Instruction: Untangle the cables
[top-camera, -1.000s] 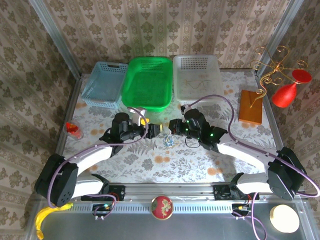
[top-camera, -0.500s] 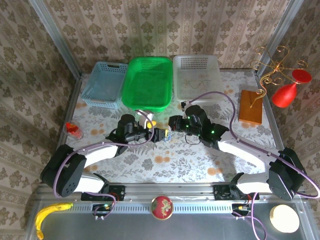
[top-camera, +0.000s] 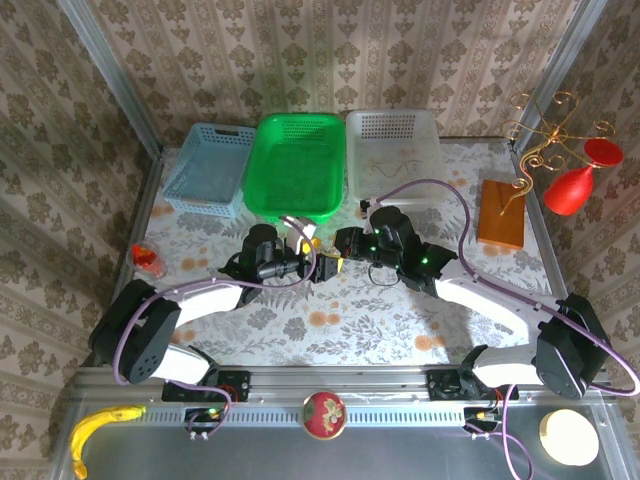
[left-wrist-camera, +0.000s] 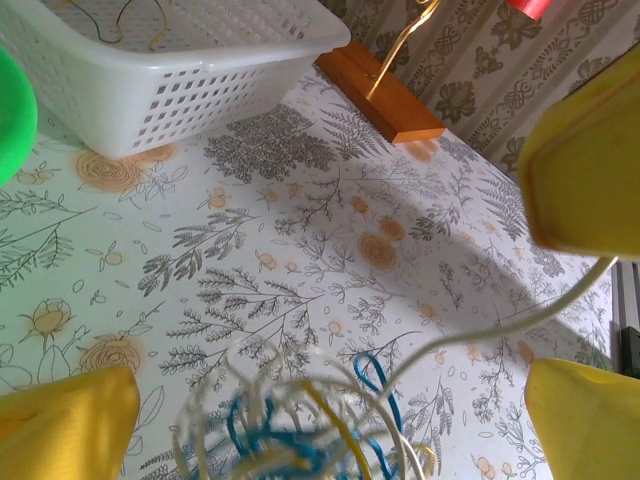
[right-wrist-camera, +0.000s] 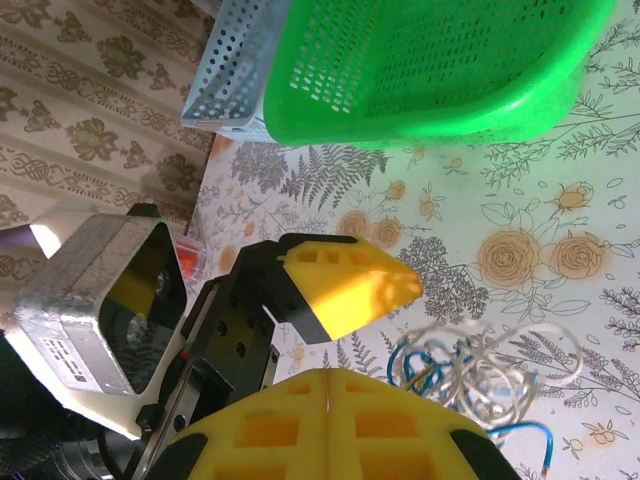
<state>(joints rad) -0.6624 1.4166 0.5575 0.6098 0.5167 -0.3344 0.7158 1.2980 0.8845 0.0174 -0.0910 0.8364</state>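
The cables (left-wrist-camera: 300, 430) are bunching in a tangle at mid-table (top-camera: 370, 320), between the two arms and near the green basket (top-camera: 296, 165). The left gripper (left-wrist-camera: 330, 385) is standing wide open, its fingers (left-wrist-camera: 70, 425) straddling the tangle and gripping nothing. The right gripper (right-wrist-camera: 325, 390) is pressing its fingers together. A whitish strand (left-wrist-camera: 500, 325) is running from the tangle to it, apparently pinched.

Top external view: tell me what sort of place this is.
Probably a staged robot test cell: wallpapered panels enclose a table, two arms sit on a rail, baskets behind.
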